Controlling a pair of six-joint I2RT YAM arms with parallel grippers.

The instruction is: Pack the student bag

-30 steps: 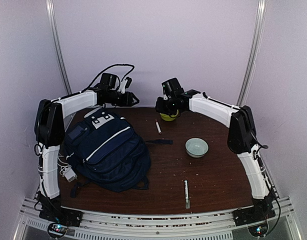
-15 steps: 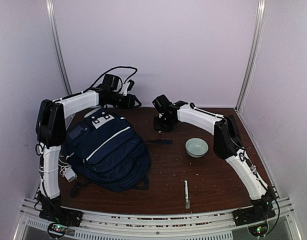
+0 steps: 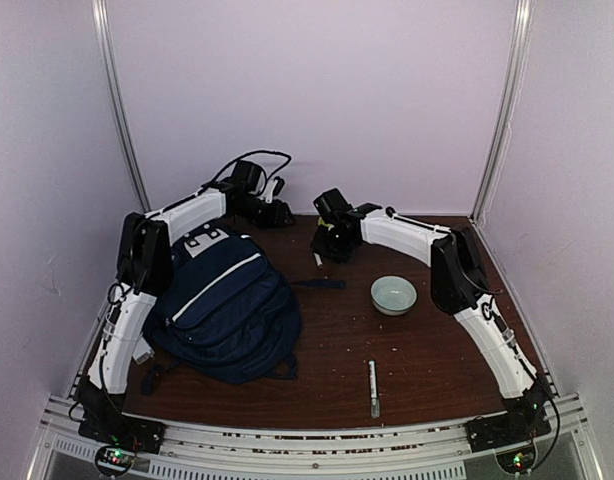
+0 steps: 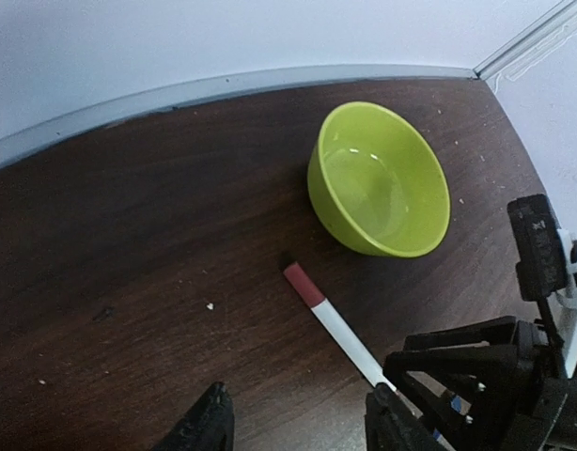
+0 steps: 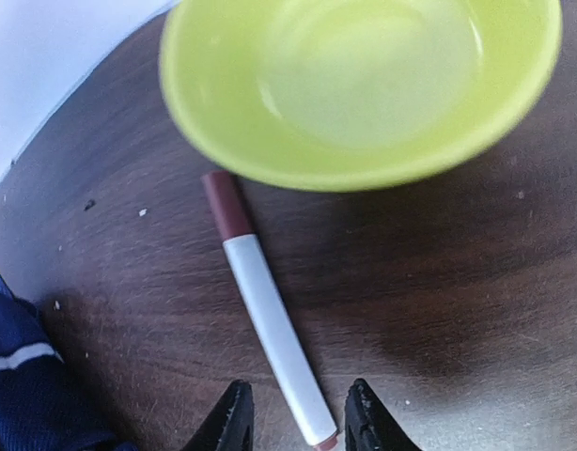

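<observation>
Two arms, both stretched to the back of the brown table [image 3: 427, 350]. The student bag [image 3: 222, 305] lies flat on the table's left half, navy, white stripe up, with the left arm's elbow over its upper left corner. A bit of its blue fabric shows at the bottom left of the right wrist view.

The left gripper [image 4: 303, 427] hovers over bare wood near the back wall, jaws about half apart, nothing between them. The right gripper [image 5: 298, 423] is low over a white marker [image 5: 268, 315] with a dark red cap. Its jaws are part open and straddle the marker's near end, a gap on both sides, no grip.

The capped end points at a green bowl [image 4: 382, 183], just beside it; cannot tell if touching. A pale bowl [image 3: 394, 294] sits right of centre, well apart from the bag. A second marker [image 3: 373, 388] lies near the front edge.
</observation>
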